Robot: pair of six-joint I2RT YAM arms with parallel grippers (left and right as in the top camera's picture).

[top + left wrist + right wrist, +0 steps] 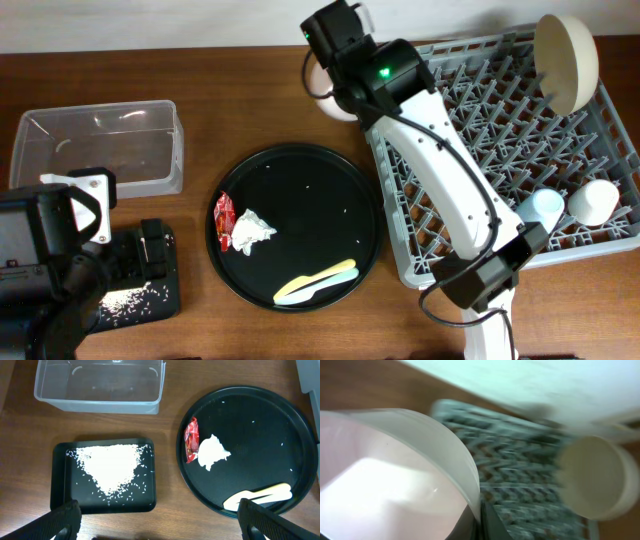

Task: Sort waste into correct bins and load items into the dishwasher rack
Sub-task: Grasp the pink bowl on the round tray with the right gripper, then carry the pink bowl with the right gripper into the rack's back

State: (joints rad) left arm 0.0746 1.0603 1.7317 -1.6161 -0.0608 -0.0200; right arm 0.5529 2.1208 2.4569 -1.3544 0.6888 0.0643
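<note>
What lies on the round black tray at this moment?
A red wrapper, a crumpled napkin, two plastic utensils, stray rice grains. Under the napkin is hidden.

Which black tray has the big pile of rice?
The small rectangular tray beside the clear tub; the round tray holds the wrapper, napkin and utensils instead.

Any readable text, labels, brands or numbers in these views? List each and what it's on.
No text here can be read.
red wrapper: pale print on it, too small to read.
clear tub, rectangular black tray, rack, pink bowl: no markings seen. The right wrist view is blurred.
</note>
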